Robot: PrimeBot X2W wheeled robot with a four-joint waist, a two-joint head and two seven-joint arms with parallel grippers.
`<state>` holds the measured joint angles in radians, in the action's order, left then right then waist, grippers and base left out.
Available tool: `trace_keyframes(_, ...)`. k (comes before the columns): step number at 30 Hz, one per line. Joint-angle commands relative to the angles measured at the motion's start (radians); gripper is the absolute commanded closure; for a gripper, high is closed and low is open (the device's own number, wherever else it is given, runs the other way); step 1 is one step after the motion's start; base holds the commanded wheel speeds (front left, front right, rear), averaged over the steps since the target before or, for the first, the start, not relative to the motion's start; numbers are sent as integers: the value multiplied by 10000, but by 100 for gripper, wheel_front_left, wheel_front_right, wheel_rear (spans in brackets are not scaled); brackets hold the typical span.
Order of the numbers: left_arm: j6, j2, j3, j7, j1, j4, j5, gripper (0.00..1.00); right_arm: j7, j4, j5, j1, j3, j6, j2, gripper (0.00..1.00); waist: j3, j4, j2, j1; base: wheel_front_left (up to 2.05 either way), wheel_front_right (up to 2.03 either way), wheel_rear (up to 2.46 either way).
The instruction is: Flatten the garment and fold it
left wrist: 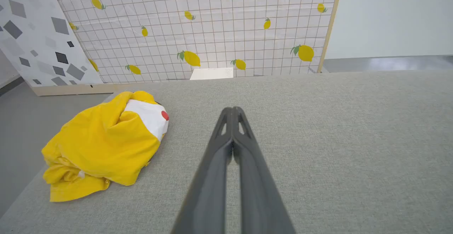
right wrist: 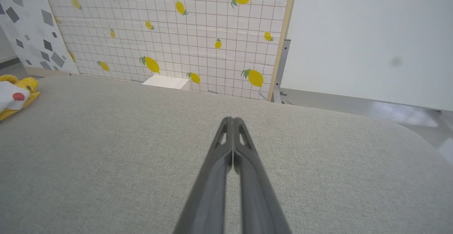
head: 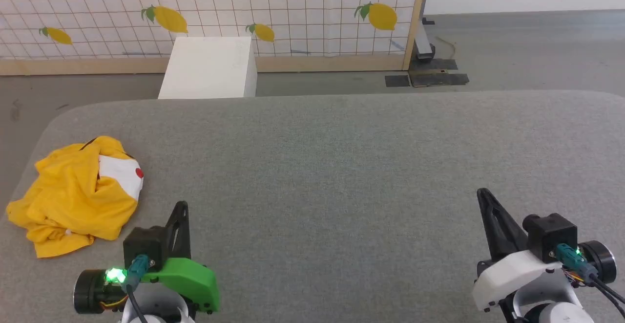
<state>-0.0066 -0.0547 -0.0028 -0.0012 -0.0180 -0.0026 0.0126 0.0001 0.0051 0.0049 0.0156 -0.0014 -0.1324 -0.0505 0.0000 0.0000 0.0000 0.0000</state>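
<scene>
Both closed and empty, the left gripper (head: 182,206) and right gripper (head: 482,194) look parked at ready over the grey fabric tabletop (head: 342,166), crumpled bright yellow cotton T-shirt (head: 73,196) untouched near the left.

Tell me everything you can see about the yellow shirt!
The garment is a bright yellow shirt of soft-looking cloth, crumpled into a loose heap, not flattened or folded. A white patch with a red dot peeks out among the folds, with a bit of black line at the far edge. It lies near the left end of the grey table, resting on it alone. The left gripper, shut, is close by but apart from it.
</scene>
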Motion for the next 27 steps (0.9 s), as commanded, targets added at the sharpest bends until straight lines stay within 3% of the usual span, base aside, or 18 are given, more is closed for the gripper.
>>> trace_keyframes(1, 66, 45, 28, 12, 180, 26, -126, 100, -1, -51, -49, -156, 14, 17, 3, 100, 0, 0, 0, 0, 0, 0, 0)
trace_keyframes(27, 66, 45, 28, 12, 180, 26, -126, 100, -1, -51, -49, -156, 14, 17, 3, 100, 0, 0, 0, 0, 0, 0, 0)
